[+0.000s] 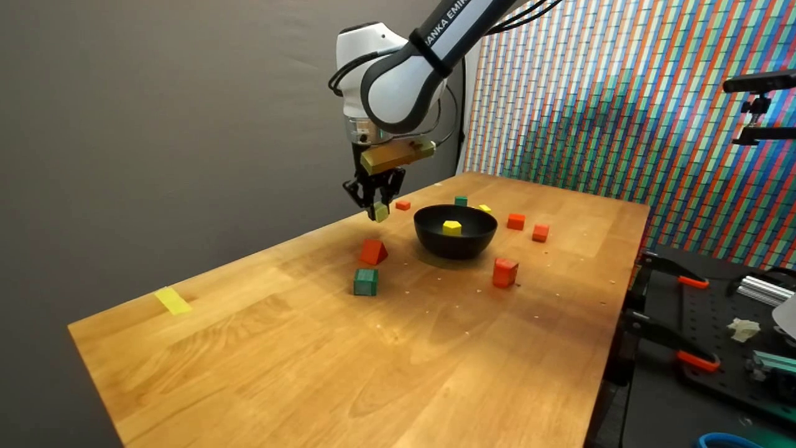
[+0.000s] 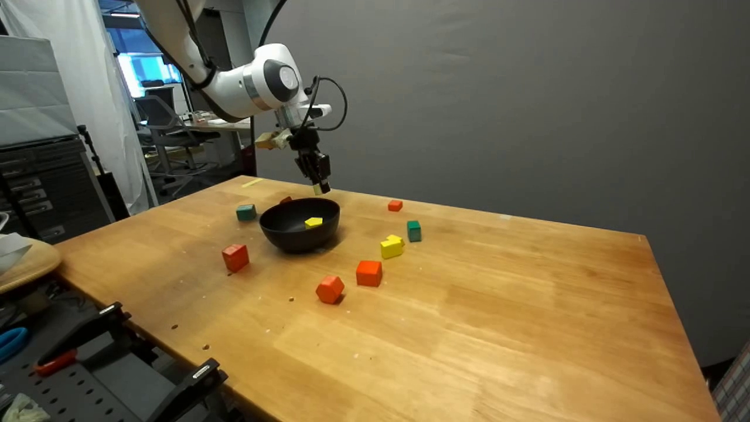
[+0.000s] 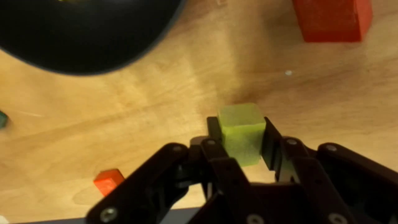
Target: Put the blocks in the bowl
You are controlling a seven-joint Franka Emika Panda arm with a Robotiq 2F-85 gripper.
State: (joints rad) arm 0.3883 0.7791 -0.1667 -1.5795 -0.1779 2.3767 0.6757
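Yellow-green block (image 3: 243, 137) between the jaws

smooth wood tbl (image 1: 348, 373) w/ slight sheen, bowl (image 1: 455, 247) smooth & mostly matt.

Your jaws grip a pale block (image 1: 382, 212) above the desk (image 1: 348, 373); a yellow block (image 1: 452, 228) sits in the black bowl (image 1: 454, 250), red blocks (image 1: 505, 272) and green blocks (image 1: 365, 282) around it.
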